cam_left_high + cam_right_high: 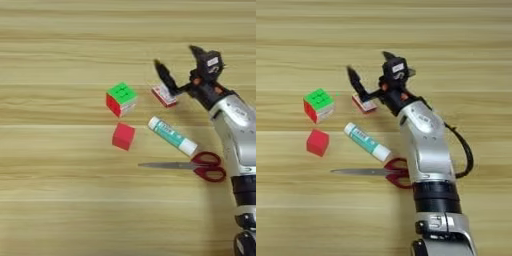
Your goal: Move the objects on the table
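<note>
Black fingers (165, 76) partly hide the small red-white flat box (165, 96).

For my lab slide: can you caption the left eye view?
Open claw poised over small red-white flat box, beside puzzle cube, red cube, glue stick and scissors.

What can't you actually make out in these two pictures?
- Small red-white flat box: partly hidden by a gripper finger in both views; touching or not, unclear.
- Scissors: handles partly covered by the silver forearm in the right eye view.
- Glue stick: label print too small to read.
- Arm's base: cut off by the bottom edge.
</note>
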Motion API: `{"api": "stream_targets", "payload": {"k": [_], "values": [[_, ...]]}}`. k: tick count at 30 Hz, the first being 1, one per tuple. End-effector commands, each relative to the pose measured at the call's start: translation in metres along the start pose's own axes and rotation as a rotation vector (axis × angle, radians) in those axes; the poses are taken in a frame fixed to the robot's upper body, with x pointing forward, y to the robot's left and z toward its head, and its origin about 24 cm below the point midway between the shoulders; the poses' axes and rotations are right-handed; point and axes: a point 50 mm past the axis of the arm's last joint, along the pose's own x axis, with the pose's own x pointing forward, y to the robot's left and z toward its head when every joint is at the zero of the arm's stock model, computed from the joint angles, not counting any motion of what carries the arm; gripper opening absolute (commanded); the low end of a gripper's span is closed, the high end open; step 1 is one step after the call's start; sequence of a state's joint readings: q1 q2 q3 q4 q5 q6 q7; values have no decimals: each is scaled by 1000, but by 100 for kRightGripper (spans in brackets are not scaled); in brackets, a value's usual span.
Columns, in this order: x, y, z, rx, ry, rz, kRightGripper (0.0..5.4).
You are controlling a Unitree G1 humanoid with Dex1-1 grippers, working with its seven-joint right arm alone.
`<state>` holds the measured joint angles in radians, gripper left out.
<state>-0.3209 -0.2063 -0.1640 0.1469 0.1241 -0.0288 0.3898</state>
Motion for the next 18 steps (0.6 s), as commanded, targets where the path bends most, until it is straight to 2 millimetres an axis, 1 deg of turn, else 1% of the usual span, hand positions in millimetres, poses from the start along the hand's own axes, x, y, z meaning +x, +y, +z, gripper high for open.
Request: {"api": "stream_targets", "payload": {"k": [1, 7, 10, 13, 18], "values": [[-1, -17, 13, -65, -126, -202, 536], [-15, -12, 7, -100, -196, -298, 536], [-23, -3, 3, -122, -226, -293, 536], [-29, 3, -6, -112, -218, -286, 536], [-31, 2, -10, -110, -218, -312, 536]]}}
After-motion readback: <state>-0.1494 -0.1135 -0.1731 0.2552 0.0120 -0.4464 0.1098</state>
